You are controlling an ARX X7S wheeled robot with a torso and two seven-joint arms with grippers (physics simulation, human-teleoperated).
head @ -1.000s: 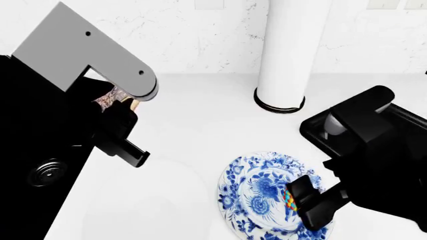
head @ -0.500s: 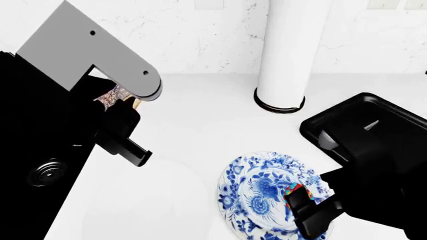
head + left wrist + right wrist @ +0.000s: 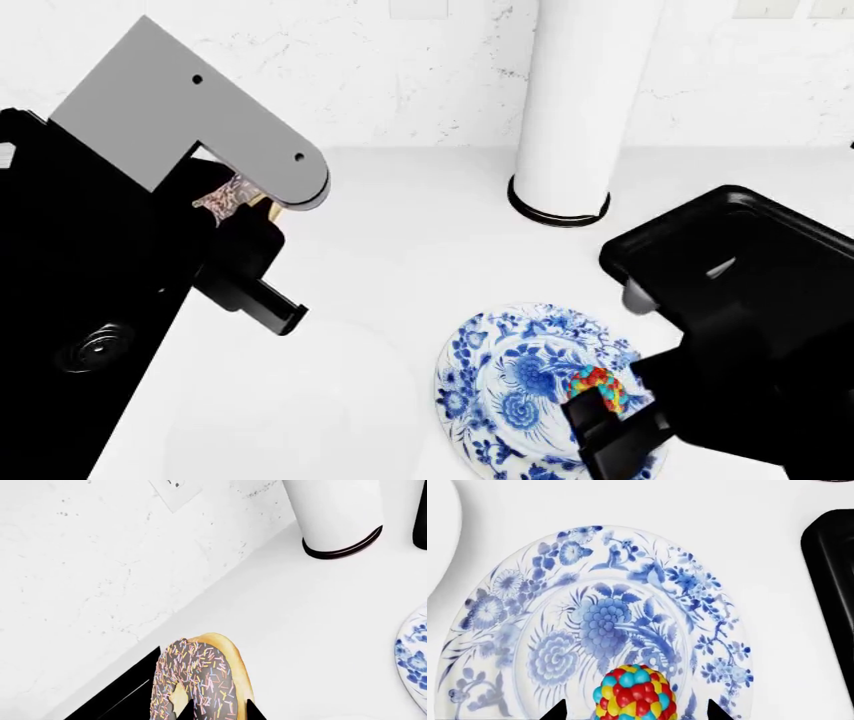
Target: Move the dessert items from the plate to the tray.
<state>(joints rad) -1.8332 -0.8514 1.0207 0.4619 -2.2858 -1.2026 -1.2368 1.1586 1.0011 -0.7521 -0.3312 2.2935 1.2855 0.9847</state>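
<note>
**A:** Where do the sweets stand?

**B:** The donut [image 3: 200, 677] is off the plate. In the left wrist view it sits low in the frame, standing on edge, with the left pincer [image 3: 217, 711] closed on it; only the two dark tips show at the bottom edge. In the head view it is at the upper left, mostly hidden under the grey arm link, over the edge of the black sink [image 3: 80, 330].

**A:** That's the wrong side. The tray [image 3: 747, 250] is at the right of the frame.

**B:** Yes, and that's my worry. The hold looks to be only at the donut's lower rim. If it slips there, it likely drops into the sink or rolls along the bench [image 3: 400, 260].

**A:** And the candy ball [image 3: 634, 692]?

**B:** On the blue-patterned plate [image 3: 527, 605], near its lower edge in the right wrist view. The right pincer [image 3: 634, 712] is spread wide, one tip to either side of the ball, gripping nothing.

**A:** Risk there?

**B:** It's round, on a glazed plate. An off-centre close could squirt it out, maybe off the rim. The white cylinder [image 3: 567, 120] stands behind, well apart from the plate, so I doubt it interferes.
</note>
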